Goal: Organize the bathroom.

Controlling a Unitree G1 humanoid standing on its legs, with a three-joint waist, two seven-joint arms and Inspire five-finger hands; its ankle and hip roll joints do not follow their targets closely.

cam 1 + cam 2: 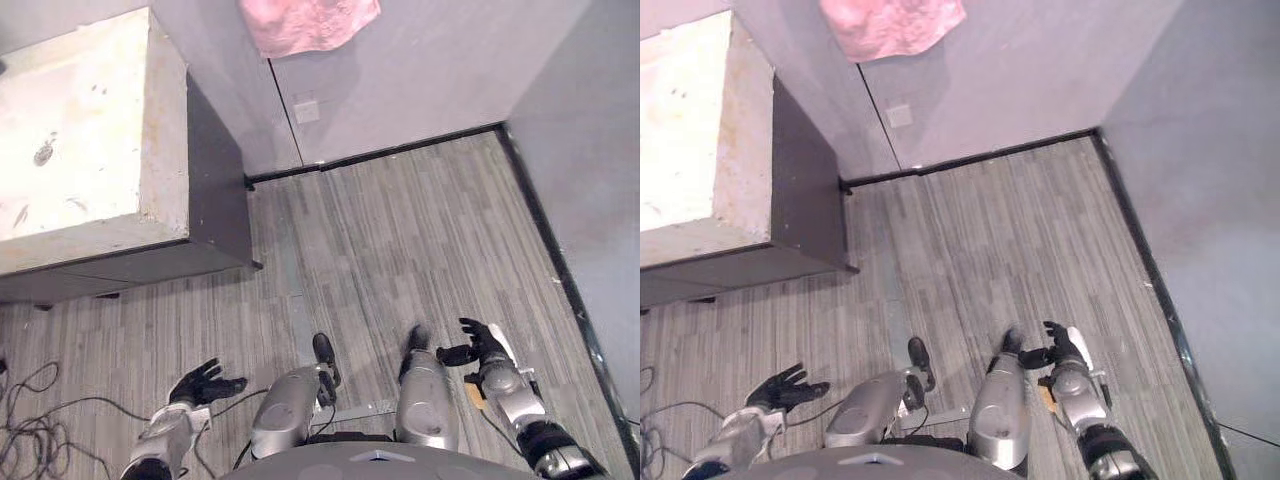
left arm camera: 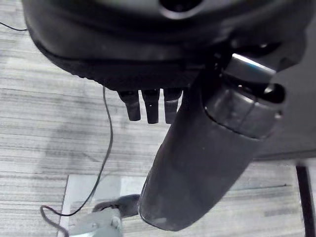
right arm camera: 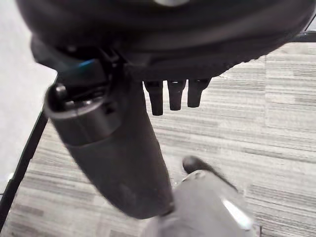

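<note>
A pink towel (image 1: 308, 24) hangs on the grey wall at the top of the view, above the floor. A pale stone washbasin counter (image 1: 80, 150) on a dark cabinet (image 1: 215, 190) stands at the left. My left hand (image 1: 205, 384) hangs low at the lower left, open with relaxed fingers (image 2: 148, 106) and holding nothing. My right hand (image 1: 478, 346) hangs low at the lower right, also open, its fingers (image 3: 170, 96) straight over the floor. Both hands are far from the towel and the counter.
Grey striped plank floor (image 1: 400, 240) stretches ahead to the wall and its dark skirting (image 1: 400, 150). A grey side wall (image 1: 590, 150) closes the right. A small square wall plate (image 1: 307, 110) sits below the towel.
</note>
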